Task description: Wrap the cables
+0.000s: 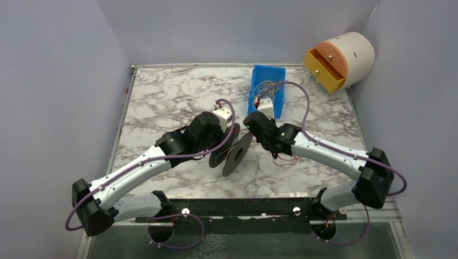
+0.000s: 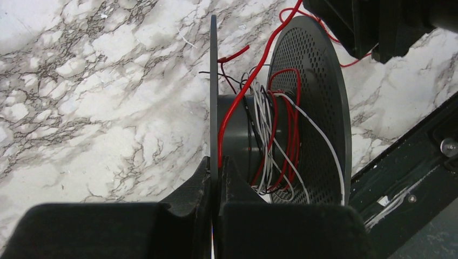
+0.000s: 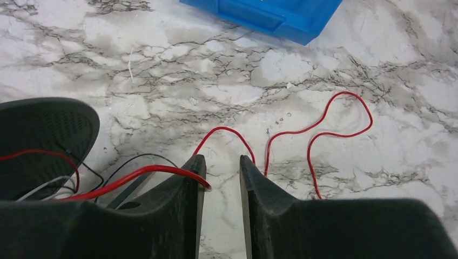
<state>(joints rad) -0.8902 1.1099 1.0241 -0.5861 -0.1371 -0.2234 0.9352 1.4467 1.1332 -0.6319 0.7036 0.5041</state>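
- cables (image 2: pixel 289 135): red, white and dark turns already sit on the spool (image 2: pixel 318 97) hub, mid-bench (image 1: pixel 162 102) toward the near edge.
- left claw (image 2: pixel 214 183) is clamped on the spool's thin flange.
- right claw (image 3: pixel 222 175) stands parted; a red tail (image 3: pixel 224 128) runs loose through its gap.
- left, i judge: that tail snakes unwound over the bench.

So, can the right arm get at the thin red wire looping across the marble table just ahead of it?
Probably yes. The thin red wire lies loose on the marble table just ahead of the right arm, jaws open, and nothing stands between; the blue plastic bin sits farther off.
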